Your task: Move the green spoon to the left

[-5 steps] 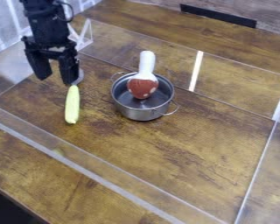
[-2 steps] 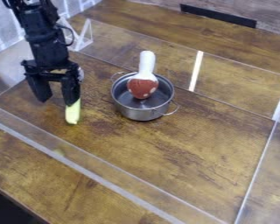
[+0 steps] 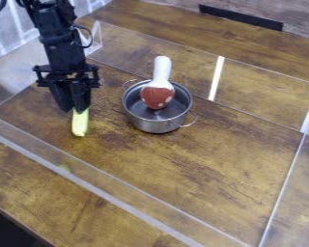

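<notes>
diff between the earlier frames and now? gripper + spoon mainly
The gripper came down over the upper end of the green spoon and its jaws went from wide open to drawn in around that end. Whether the grip is firm cannot be told yet. The spoon lies where it was on the table, not lifted. The pot and the white-handled, red-headed object in it are unchanged.

The gripper (image 3: pixel 70 104) hides the green spoon's (image 3: pixel 80 123) upper end.

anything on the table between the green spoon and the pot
No. In the camera view, only bare wooden table separates the green spoon from the pot.
</notes>
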Motion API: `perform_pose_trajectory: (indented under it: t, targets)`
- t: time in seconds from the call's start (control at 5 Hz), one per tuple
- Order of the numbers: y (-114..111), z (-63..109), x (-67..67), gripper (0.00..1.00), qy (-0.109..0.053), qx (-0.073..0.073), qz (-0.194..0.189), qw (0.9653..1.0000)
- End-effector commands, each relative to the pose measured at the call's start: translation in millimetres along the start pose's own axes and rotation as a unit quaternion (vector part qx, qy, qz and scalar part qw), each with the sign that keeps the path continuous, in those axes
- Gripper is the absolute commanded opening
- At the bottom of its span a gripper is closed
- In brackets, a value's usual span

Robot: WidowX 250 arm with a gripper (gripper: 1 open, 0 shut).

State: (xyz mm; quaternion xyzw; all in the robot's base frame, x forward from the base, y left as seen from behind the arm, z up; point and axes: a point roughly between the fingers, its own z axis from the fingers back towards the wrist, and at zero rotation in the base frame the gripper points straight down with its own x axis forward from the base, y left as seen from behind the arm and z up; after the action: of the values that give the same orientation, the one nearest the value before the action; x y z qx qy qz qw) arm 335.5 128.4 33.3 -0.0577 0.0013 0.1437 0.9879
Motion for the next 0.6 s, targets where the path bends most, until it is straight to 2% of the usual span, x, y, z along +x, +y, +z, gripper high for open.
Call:
perform_pose_trajectory:
  t: [0.0,0.2,0.4]
  targets:
    - [5.5,5.0,5.7,0.0,-0.017,0.008,0.018,0.9997]
    - [6.3,10.3,6.9,0.0,-0.017,0.012,0.023,0.9995]
    - [8.0,25.9,6.5,0.0,-0.018,0.017,0.019,0.9995]
